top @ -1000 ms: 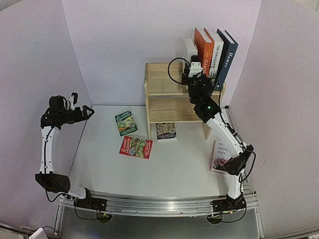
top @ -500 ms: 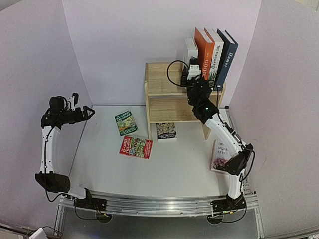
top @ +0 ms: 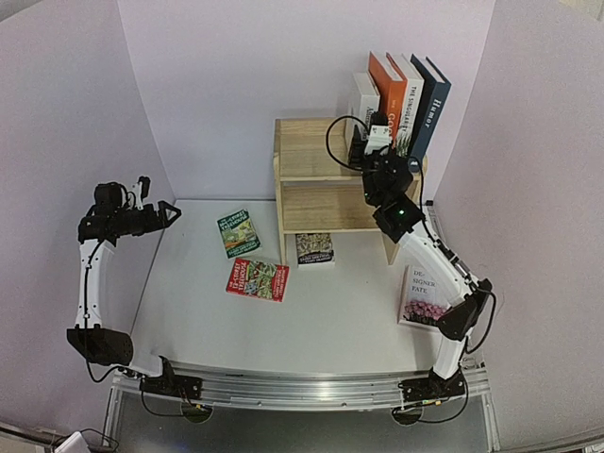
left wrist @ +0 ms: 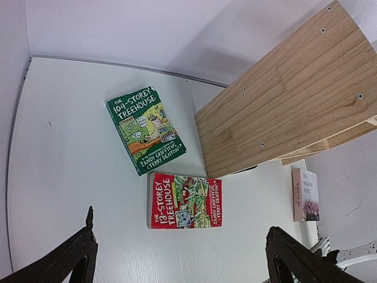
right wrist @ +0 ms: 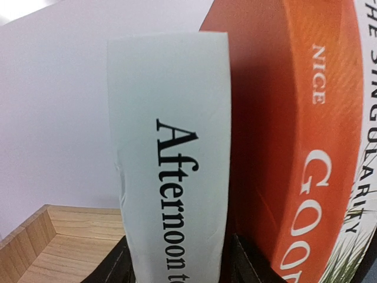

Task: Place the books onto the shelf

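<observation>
Right tool (top: 373,123) eased wider — white book (right wrist: 171,165) (upright) touches orange book (right wrist: 294,147).

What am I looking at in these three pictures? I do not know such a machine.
Two robot arms stand on a table. One camera looks from above; one sits on each wrist. The left gripper is open and empty; its camera shows a green book and a red book. The right gripper has fingers on both sides of a white book standing on the shelf beside an orange book; whether it squeezes is unclear. A dark paperback and a flower book also lie on the table.
</observation>
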You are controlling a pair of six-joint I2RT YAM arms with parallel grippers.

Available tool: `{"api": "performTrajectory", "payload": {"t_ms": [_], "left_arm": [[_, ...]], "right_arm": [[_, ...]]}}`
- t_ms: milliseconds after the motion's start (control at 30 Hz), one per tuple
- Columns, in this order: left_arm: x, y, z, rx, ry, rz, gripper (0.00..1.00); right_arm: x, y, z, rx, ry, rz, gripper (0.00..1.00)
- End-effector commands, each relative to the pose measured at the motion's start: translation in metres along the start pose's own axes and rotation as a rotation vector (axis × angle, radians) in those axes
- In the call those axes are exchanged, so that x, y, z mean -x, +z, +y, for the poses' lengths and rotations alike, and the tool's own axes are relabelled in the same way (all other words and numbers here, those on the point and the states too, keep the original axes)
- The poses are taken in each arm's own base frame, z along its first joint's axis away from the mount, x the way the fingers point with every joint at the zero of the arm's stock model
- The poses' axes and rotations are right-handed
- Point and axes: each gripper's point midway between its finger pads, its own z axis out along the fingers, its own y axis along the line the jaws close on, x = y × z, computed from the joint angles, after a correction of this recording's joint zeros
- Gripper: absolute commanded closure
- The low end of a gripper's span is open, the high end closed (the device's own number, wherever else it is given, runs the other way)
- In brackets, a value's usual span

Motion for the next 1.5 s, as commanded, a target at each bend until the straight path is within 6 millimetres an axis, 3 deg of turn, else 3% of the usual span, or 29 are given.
{"api": "performTrajectory", "payload": {"t_ms": [0,267,567,667,767,833,967,1100,1267,1467], "left_arm": [[0.005,-0.009,-0.011,-0.031,0.031,-0.038,0.0],[0.003,-0.008,-0.01,-0.036,0.027,-0.031,0.0],[0.002,-0.007,-0.01,-0.038,0.029,-0.027,0.0],[-0.001,-0.008,-0.009,-0.032,0.036,-0.024,0.0],[-0.005,-0.008,-0.008,-0.029,0.048,-0.016,0.0],[-0.006,-0.009,-0.01,-0.032,0.062,-0.016,0.0],[-0.006,-0.011,-0.015,-0.058,0.072,-0.018,0.0],[-0.006,-0.01,-0.017,-0.079,0.07,-0.014,0.0],[-0.005,-0.012,-0.022,-0.093,0.069,-0.022,0.0],[-0.007,-0.017,-0.024,-0.089,0.075,-0.031,0.0]], "right_arm": [[0.045,-0.02,-0.013,-0.014,0.076,-0.091,0.48],[0.048,-0.036,-0.002,0.027,0.079,-0.092,0.47],[0.059,-0.062,-0.01,0.058,0.167,-0.086,0.46],[0.046,-0.075,-0.004,0.141,0.128,0.027,0.46],[0.001,-0.092,-0.005,0.18,0.024,0.224,0.46],[-0.045,-0.109,-0.007,0.204,-0.057,0.369,0.41],[-0.117,-0.15,-0.023,0.235,-0.039,0.603,0.34],[-0.188,-0.179,-0.07,0.109,0.036,0.777,0.32],[-0.251,-0.205,-0.141,-0.116,0.145,0.946,0.3],[-0.322,-0.247,-0.236,-0.485,0.29,1.133,0.18]]}}
